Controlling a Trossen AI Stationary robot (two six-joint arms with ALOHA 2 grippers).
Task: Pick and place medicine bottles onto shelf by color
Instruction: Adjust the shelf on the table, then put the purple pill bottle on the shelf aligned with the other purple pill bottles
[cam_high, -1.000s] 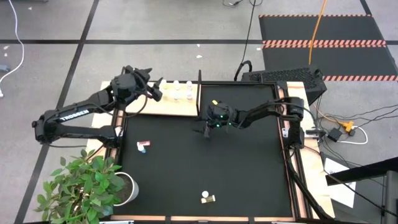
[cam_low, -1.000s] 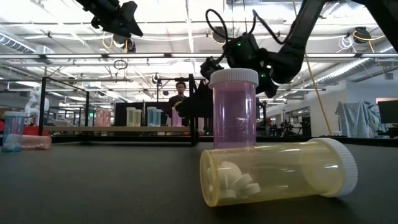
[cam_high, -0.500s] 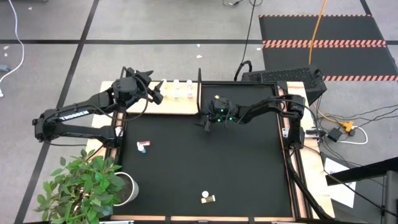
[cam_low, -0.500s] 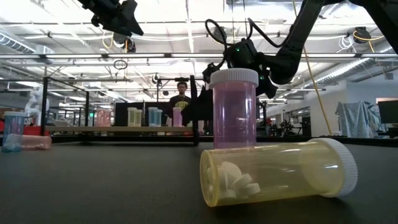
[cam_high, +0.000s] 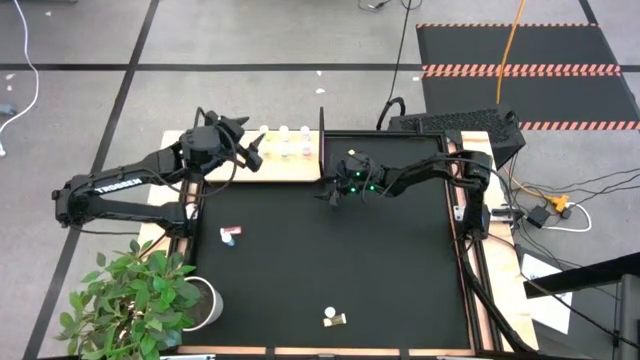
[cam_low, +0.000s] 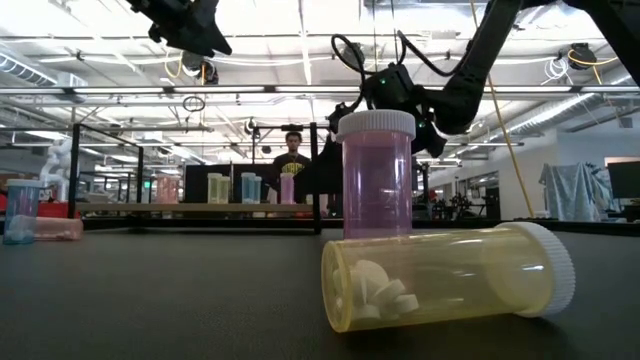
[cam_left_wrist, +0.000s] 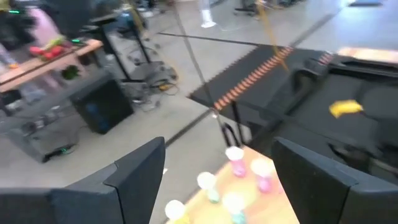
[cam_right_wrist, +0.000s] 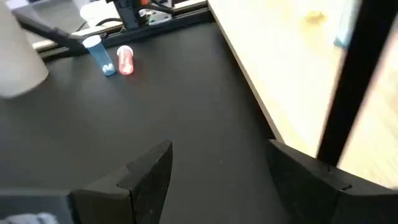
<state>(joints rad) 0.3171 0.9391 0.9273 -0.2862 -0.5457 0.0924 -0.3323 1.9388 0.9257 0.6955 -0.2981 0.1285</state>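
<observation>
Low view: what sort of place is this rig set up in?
Probably a large open lab or workshop: long benches stretch behind the table, exposed ceiling trusses run overhead, and a person stands in the background.

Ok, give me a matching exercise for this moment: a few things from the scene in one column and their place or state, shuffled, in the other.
Things:
1. left gripper
2. right gripper
3. yellow bottle
4. pink bottle

Place or state:
A. standing upright on the black mat, white cap on top
B. open and empty, above the shelf beside the bottles placed there
C. lying on its side, white tablets showing inside
D. open and empty, over the mat close to the shelf's edge

Pairs: 1-B, 2-D, 3-C, 4-A
</observation>
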